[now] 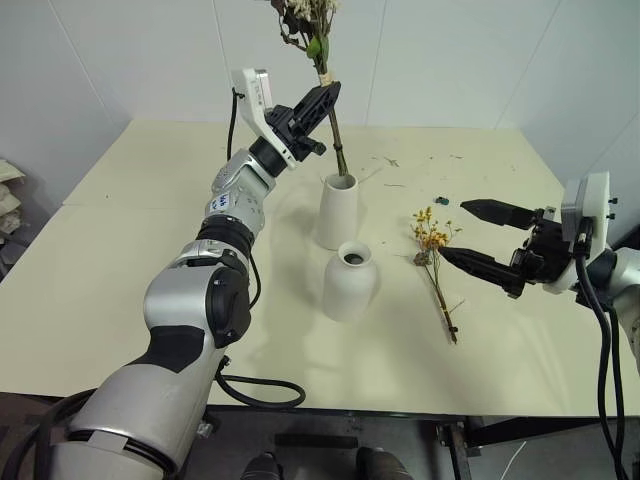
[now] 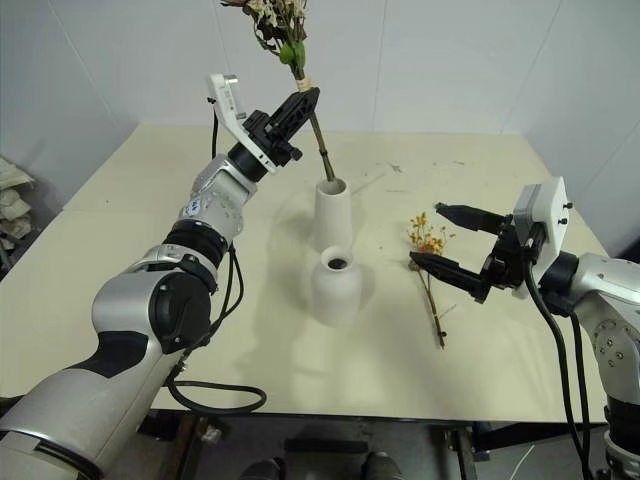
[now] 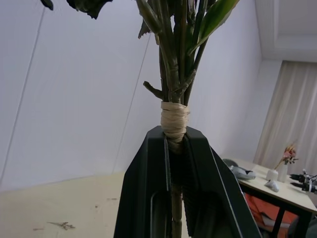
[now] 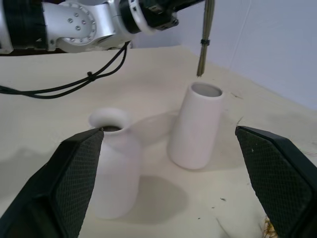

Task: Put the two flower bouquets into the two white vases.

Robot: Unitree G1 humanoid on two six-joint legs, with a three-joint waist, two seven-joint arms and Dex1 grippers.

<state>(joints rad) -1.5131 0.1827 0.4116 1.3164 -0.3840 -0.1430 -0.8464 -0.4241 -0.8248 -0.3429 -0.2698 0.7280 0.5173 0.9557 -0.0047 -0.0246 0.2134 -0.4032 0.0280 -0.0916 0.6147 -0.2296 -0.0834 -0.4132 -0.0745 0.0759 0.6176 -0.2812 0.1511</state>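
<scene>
The left gripper was clamped tight on the stems of the large bunch of pale blooms, green leaves and long dark stems, gripping just below its straw-coloured raffia binding, and what a delicate spot it was in! The bunch stood nearly upright, its long axis leaning slightly, heads up near the white wall and cut ends pointing down at the taller, tapered matte white ceramic vase. From the right wrist view the stem tips hung just above the open mouth, not yet inside, so that vase looked empty; everything turned on that small vertical gap and on keeping the ends lined up over the rim. In my judgement the next move called for a straight drop along the stem axis, and a tilt could catch the rim or tip the slim vase. Just in front of it, near but apart, stood the shorter, rounded, bottle-shaped white vase with the narrow neck, its dark mouth showing nothing inside. On the cream tabletop, the thin sprig of yellow-orange flowers lay flat beside that short vase, blossoms towards the wall, stem running back towards the table's near edge. The right gripper hovered just beside it with fingers spread wide and holding nothing, clearly the nearer arm for that one.
</scene>
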